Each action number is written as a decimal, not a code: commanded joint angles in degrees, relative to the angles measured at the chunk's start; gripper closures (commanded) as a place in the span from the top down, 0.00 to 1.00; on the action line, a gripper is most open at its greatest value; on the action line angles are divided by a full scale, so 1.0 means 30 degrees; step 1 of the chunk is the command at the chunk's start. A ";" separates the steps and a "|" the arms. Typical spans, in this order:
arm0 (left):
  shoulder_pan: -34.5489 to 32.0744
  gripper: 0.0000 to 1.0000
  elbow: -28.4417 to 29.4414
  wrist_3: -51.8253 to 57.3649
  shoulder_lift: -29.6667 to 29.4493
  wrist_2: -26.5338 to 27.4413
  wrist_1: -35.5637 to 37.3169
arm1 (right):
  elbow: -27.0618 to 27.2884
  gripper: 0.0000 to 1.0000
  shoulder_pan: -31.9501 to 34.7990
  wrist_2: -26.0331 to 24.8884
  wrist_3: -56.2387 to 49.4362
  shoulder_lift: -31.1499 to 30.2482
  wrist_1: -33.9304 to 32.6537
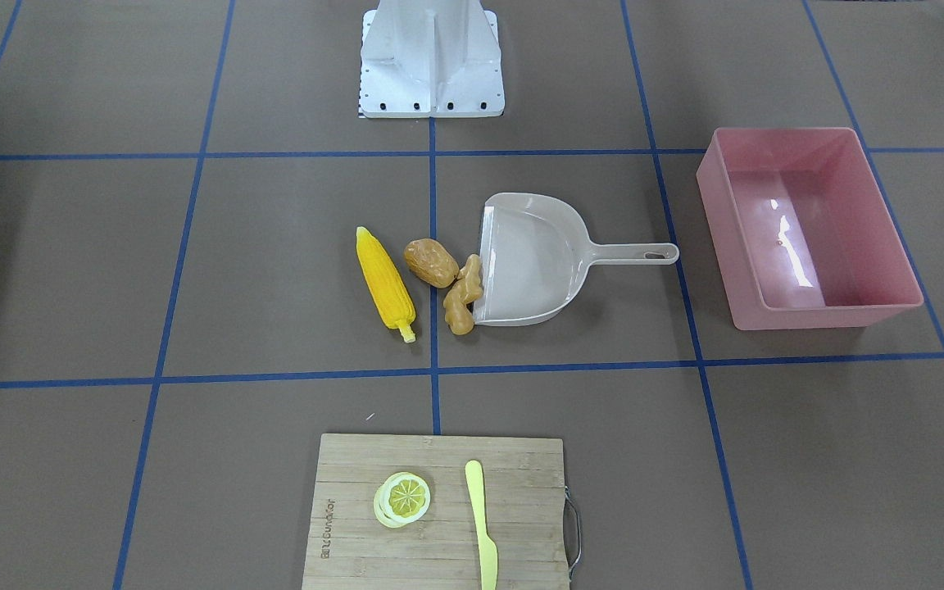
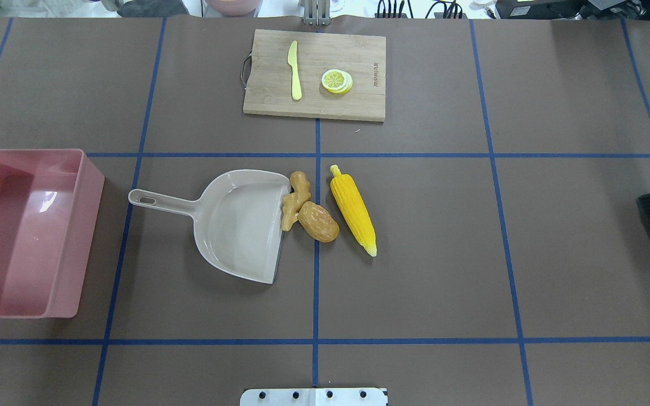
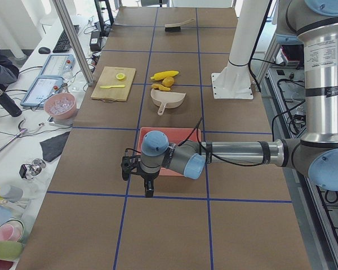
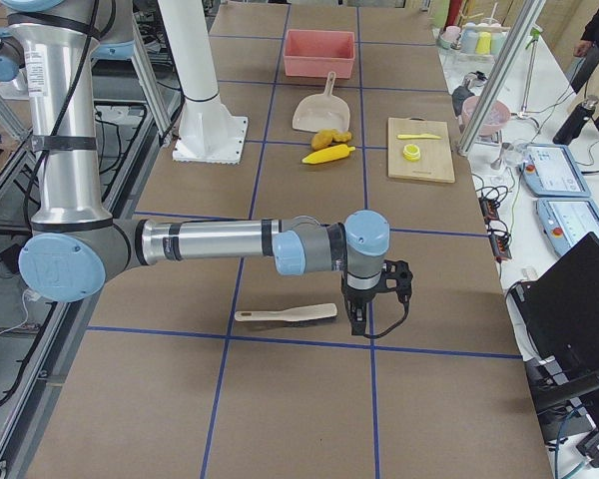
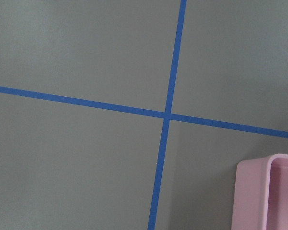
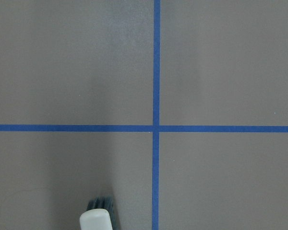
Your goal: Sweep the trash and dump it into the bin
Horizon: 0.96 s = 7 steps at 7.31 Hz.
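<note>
"Which step was in hand?"

"None begun, I'd judge. The yellow corn cob [image 2: 353, 206], brown lumpy potato piece [image 2: 318, 221] and tan knobbly ginger root [image 2: 295, 198] lay at the beige long-handled dustpan's [image 2: 240, 223] mouth. The pink rectangular plastic tub [image 2: 92, 225] stood well apart. Next, the right gripper [image 4: 371, 299] needed the black-bristled brush [image 4: 285, 315] beside it."

"And the claws?"

"Only the side views showed them, the left gripper [image 3: 139, 175] near the tub. Apart or together, I couldn't tell."

Bright, even light from above makes white shiny spots inside the pink bin [image 1: 828, 318], shadows are small and soft, and everything looks sharp.
</note>
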 commanded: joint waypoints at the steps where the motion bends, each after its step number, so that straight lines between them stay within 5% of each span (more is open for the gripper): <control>1: -0.0012 0.99 -0.0345 0.0000 -0.0163 -0.0145 0.0300 | -0.0067 1.00 0.0000 0.0015 -0.0006 -0.0027 -0.0006; 3: -0.0012 0.99 -0.0259 0.0000 -0.0398 -0.2601 0.1352 | -0.0038 1.00 0.0000 0.0015 -0.0006 -0.0057 -0.0006; 7: -0.0245 0.99 -0.1454 0.0000 -0.0195 -0.2872 0.3052 | -0.0068 1.00 0.0000 0.0103 0.0053 -0.0086 -0.0006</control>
